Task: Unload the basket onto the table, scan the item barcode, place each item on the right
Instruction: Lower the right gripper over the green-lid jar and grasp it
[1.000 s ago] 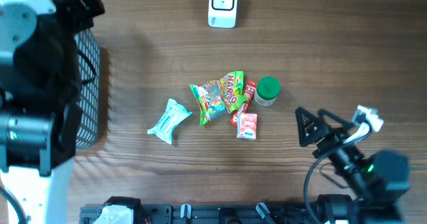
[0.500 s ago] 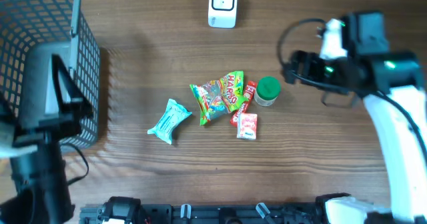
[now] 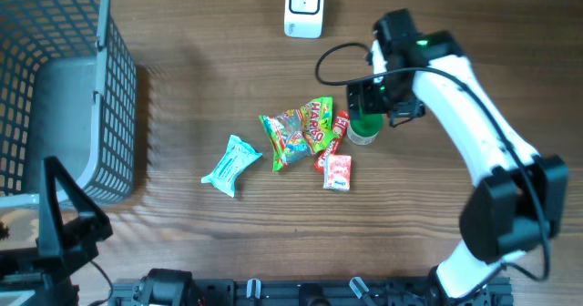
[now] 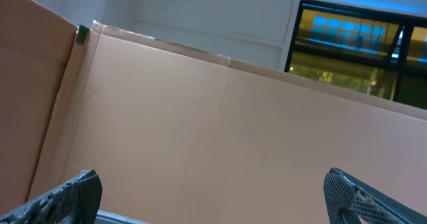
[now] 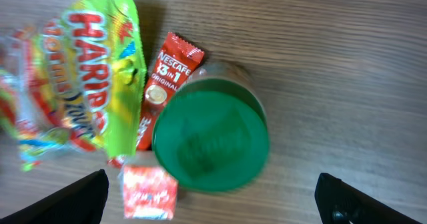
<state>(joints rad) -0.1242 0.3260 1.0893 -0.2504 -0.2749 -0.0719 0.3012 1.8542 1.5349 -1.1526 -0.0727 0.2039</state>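
Several items lie in a loose pile mid-table: a green-lidded jar (image 3: 364,127), a Haribo bag (image 3: 301,128), a red Nescafe sachet (image 3: 340,124), a small red packet (image 3: 337,172) and a teal packet (image 3: 231,164). The white scanner (image 3: 303,7) stands at the table's far edge. My right gripper (image 3: 372,106) hangs open over the jar. In the right wrist view the jar's lid (image 5: 210,141) sits just ahead of the right gripper (image 5: 212,201), above the line between the wide-apart fingertips, which touch nothing. My left gripper (image 3: 73,217) is at the near left corner, open and empty (image 4: 213,197), facing a cardboard wall.
A grey wire basket (image 3: 55,87) fills the far left of the table. The Haribo bag (image 5: 100,77) and the Nescafe sachet (image 5: 163,84) lie close against the jar's left side, and the red packet (image 5: 148,194) lies just beside its near edge.
My right arm has swung from the near right corner up and over the jar. My left arm has moved from over the basket to the near left corner. Both grippers stayed open.
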